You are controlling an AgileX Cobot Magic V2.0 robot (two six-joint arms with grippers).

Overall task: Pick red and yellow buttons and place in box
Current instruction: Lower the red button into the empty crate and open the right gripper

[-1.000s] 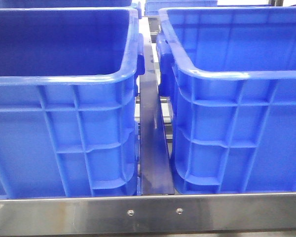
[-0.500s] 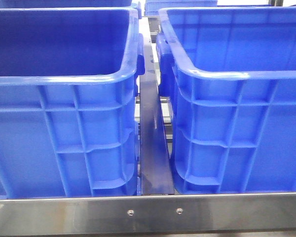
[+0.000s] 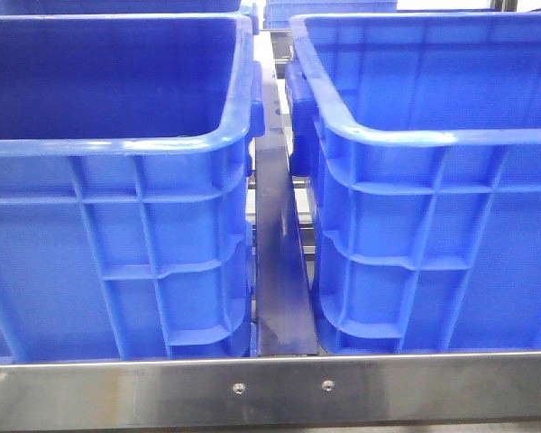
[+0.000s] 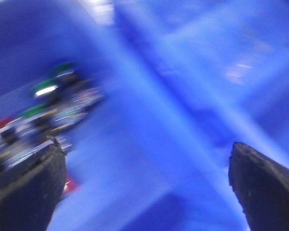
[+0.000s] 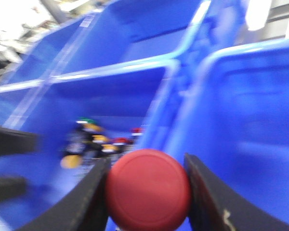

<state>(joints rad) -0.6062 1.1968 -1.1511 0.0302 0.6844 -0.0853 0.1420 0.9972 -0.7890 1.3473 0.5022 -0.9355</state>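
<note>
My right gripper [image 5: 147, 192] is shut on a red button [image 5: 148, 190], its round domed cap pinched between the two dark fingers, above the blue crates. Beyond it a blurred heap of buttons [image 5: 94, 139] with red, yellow and green caps lies in one crate. My left gripper [image 4: 147, 185] is open with nothing between its fingers, over blue crate walls; a blurred pile of buttons [image 4: 53, 106] with green and red caps lies past its one finger. The front view shows two blue boxes, one left [image 3: 117, 144] and one right [image 3: 415, 135], with no gripper in sight.
A narrow metal strip [image 3: 279, 262] runs between the two crates. A steel rail [image 3: 270, 392] crosses the front edge. More blue crates [image 3: 325, 11] stand behind. Both wrist views are motion-blurred.
</note>
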